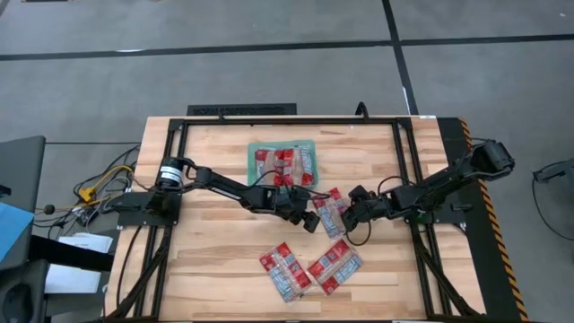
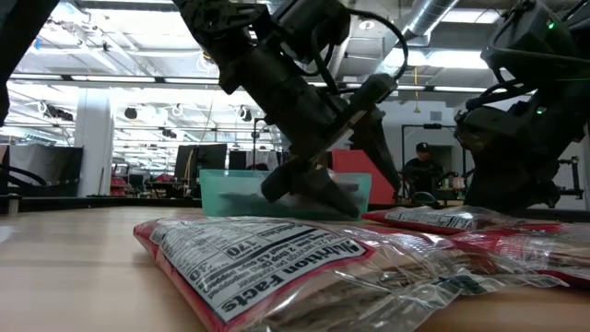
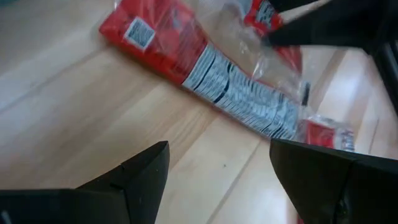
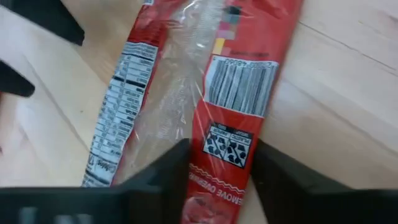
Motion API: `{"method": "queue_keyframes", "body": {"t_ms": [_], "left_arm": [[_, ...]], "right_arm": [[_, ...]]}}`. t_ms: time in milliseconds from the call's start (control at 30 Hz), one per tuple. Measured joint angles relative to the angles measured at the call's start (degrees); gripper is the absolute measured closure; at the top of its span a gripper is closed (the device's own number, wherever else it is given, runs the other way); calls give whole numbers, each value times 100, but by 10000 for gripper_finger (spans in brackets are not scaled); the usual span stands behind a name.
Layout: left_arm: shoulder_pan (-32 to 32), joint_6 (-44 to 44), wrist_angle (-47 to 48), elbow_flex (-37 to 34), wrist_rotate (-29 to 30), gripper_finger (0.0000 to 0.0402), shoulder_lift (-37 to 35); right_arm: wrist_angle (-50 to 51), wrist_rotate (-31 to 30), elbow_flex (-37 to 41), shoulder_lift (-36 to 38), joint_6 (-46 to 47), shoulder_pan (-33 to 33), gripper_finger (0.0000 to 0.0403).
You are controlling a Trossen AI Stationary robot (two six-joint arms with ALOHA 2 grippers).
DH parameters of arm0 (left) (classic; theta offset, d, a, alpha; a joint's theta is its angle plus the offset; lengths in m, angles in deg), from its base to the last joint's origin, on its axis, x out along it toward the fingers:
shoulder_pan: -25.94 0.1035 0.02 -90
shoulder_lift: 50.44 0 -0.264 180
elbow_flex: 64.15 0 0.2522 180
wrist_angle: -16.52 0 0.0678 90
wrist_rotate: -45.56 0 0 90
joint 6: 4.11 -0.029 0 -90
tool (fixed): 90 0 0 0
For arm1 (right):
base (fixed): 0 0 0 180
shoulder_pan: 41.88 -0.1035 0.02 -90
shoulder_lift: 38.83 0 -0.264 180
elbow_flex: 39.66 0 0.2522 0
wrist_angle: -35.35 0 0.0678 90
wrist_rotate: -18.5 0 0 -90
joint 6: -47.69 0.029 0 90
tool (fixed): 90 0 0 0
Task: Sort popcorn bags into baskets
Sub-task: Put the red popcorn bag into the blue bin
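Nearest the front edge of the wooden bench (image 1: pixel 206 260) lies a loose cluster of popcorn bags (image 1: pixel 309 269), red packets with pale middle panels, overlapping one another; in the low view one of them (image 2: pixel 267 263) lies flat with its nutrition panel facing the camera. Further in, near the middle of the bench, a single popcorn bag (image 1: pixel 330 213) sits between the two arms. The right gripper (image 1: pixel 352 215) is low at this bag from the right side, and its wrist view shows its jaws set on either side of the end of the red packet (image 4: pixel 239 93), closed in against it, barcode side up. The left gripper (image 1: pixel 305 215) reaches in from the left to just beside the same bag; its jaws stand apart over bare wood, with nothing between them, and a packet (image 3: pixel 205 68) lies just ahead of them. Behind the grippers, toward the far side of the bench, the teal-green tray (image 1: pixel 255 166) holds several red packets (image 1: pixel 287 163) lying flat inside it. Beyond the bench, in the low view, a person (image 2: pixel 421 171) shows in the room.
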Motion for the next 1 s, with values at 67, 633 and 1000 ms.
{"method": "queue_keyframes", "body": {"t_ms": [67, 633, 1000], "left_arm": [[0, 2, -17, 2, 2, 136, 7], [-24, 1509, -529, 11, 23, 136, 4], [-176, 1726, -150, 13, 227, 136, 2]], "right_arm": [[8, 19, 2, -2, 101, 4, 271], [-516, 78, 35, 254, 176, -5, 394], [-563, 3, 30, 658, 155, 0, 395]]}}
